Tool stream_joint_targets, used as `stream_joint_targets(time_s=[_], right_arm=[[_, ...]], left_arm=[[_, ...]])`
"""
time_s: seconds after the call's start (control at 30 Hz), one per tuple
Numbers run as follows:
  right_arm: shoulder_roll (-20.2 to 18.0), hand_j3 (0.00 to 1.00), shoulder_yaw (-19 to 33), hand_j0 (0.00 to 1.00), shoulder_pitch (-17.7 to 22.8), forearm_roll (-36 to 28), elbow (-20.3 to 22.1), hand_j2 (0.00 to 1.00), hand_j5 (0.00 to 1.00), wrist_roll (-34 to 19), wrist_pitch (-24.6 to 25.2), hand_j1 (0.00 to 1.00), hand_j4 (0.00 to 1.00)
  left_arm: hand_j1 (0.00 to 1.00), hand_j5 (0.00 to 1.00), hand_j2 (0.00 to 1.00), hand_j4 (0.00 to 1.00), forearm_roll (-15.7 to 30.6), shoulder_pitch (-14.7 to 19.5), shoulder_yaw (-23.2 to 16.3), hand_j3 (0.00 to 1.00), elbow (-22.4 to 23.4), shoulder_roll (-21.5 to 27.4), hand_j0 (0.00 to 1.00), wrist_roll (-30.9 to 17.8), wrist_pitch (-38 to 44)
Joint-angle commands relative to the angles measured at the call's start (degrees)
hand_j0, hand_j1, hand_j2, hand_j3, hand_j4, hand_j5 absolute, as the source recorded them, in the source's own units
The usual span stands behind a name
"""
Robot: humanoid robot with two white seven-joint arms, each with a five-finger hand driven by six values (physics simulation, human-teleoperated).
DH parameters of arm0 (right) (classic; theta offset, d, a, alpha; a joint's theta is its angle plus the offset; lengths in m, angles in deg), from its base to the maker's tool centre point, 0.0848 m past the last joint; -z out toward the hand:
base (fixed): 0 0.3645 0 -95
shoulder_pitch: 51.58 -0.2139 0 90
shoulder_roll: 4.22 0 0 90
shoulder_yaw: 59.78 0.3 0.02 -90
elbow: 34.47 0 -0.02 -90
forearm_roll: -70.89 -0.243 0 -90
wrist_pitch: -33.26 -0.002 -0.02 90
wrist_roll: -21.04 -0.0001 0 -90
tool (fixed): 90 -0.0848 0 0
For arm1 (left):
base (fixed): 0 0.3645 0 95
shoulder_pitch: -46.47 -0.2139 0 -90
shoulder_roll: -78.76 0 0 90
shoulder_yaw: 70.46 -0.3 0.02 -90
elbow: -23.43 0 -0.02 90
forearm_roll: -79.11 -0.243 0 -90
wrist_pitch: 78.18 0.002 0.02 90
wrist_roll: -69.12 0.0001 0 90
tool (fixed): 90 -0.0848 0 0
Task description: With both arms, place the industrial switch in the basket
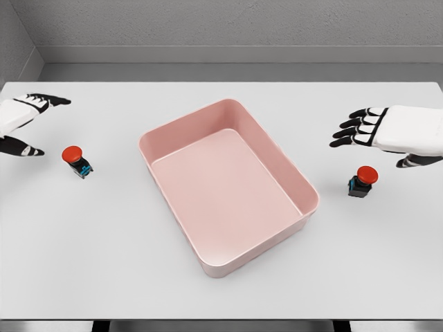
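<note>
Two industrial switches with red mushroom buttons on black-and-teal bodies stand on the white table. One switch (76,161) is at the left, the other switch (363,181) at the right. Between them lies a pink rectangular basket (164,134), turned at an angle, with nothing inside. My left hand (31,124) hovers up and to the left of the left switch, fingers spread, holding nothing. My right hand (367,138) hovers just above and behind the right switch, fingers extended toward the basket, holding nothing.
The white table (221,290) ends at a front edge near the bottom of the view. A grey wall runs behind the table's far edge.
</note>
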Motion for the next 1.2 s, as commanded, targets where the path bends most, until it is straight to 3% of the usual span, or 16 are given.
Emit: stream_joint_targets(time_s=[0.0,0.27,0.4,0.47,0.67,0.77,0.87,0.97,1.03,1.17], right_arm=[[-0.2,1.00,0.0,1.00,0.0,-0.3,0.0,1.00,1.00,0.1,0.1,1.00,1.00],[-0.4,1.00,-1.5,1.00,0.3,0.1,-0.9,1.00,1.00,0.6,0.1,1.00,1.00],[-0.5,1.00,-4.9,1.00,1.9,-0.6,-3.1,1.00,1.00,1.0,0.1,1.00,1.00],[-0.5,1.00,-5.1,1.00,3.3,-0.7,-3.2,1.00,1.00,4.7,0.1,1.00,1.00],[0.7,1.00,-5.1,1.00,3.4,-0.8,-5.2,1.00,1.00,6.1,0.1,1.00,1.00],[3.0,1.00,-5.4,1.00,4.1,-0.7,-10.1,1.00,1.00,5.9,0.1,1.00,1.00],[3.3,1.00,-5.9,1.00,4.7,-0.6,-11.5,1.00,1.00,6.0,0.1,1.00,1.00],[5.1,1.00,-6.2,1.00,4.7,-0.1,-14.8,1.00,1.00,5.9,0.1,1.00,1.00],[6.0,1.00,-6.2,1.00,5.0,-0.1,-14.8,1.00,1.00,5.8,0.1,1.00,1.00],[8.1,1.00,-6.3,1.00,5.4,0.1,-16.1,1.00,1.00,5.6,0.1,1.00,1.00]], left_arm=[[1.00,1.00,1.00,1.00,0.4,0.0,0.0,1.00,-1.2,0.8,1.00,0.0,0.1],[1.00,1.00,1.00,1.00,0.4,-1.1,-0.1,1.00,-3.3,0.9,1.00,-0.3,0.1],[1.00,1.00,1.00,1.00,0.3,-1.7,-1.0,1.00,-4.2,0.7,1.00,-1.5,0.1],[1.00,1.00,1.00,1.00,0.3,-2.4,-1.1,1.00,-4.5,0.7,1.00,-1.5,0.1],[1.00,1.00,1.00,1.00,0.3,-2.8,-2.1,1.00,-4.9,0.6,1.00,-1.6,0.1],[1.00,1.00,1.00,1.00,0.2,-2.8,-2.3,1.00,-6.2,0.6,1.00,-2.0,0.1],[1.00,1.00,1.00,1.00,0.2,-2.8,-3.3,1.00,-7.0,0.5,1.00,-2.4,0.1],[0.88,0.88,0.88,0.88,0.2,-2.8,-3.6,0.88,-7.0,0.3,0.88,-3.6,0.1],[0.82,0.82,0.82,0.82,0.2,-2.7,-3.6,0.82,-7.0,0.3,0.82,-3.7,0.1],[0.76,0.76,0.76,0.76,0.2,-2.7,-3.6,0.76,-7.0,0.3,0.76,-3.7,0.1]])
